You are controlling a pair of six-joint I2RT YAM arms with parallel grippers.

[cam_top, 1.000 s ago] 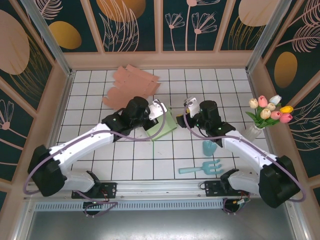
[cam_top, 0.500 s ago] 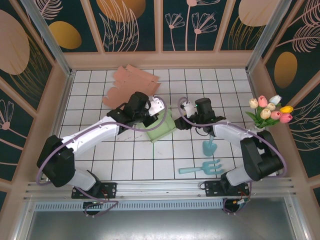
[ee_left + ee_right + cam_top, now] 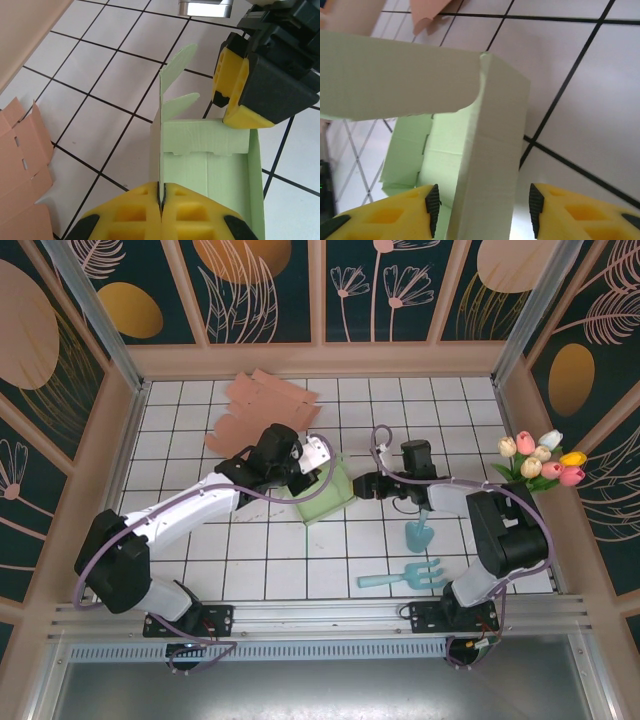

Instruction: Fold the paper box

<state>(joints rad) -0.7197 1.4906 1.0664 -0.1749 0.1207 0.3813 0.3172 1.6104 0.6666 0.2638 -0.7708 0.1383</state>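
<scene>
Mid-counter, on the white tiled counter (image 3: 200,570): one green paper box (image 3: 325,495), partly erected, walls raised and two rounded flaps standing at its far corner, set between the two arms. Left pincer (image 3: 161,200): yellow fingers pressed together on the near upright wall of the box, the thin card caught edge-on between them; from above the left pincer (image 3: 312,468) sits at the box's upper left corner. Right pincer (image 3: 482,205): jaws apart, straddling the right-hand wall of the box, a finger on either side and a sliver of gap showing each way; from above it (image 3: 362,485) points leftward, just beside the box's right edge. Against a second ago: the box stands much as it did, in about the same place, its sides already up then; the right arm has swung from reaching diagonally off its base to lying nearly level across the tiles, wrist turned toward the box; the left arm's elbow has drawn in. Unmoved: pink cardboard flats (image 3: 262,410) at the far left of the counter, teal trowel (image 3: 419,533), teal hand rake (image 3: 402,576), vase of tulips (image 3: 540,465) at the right wall.
</scene>
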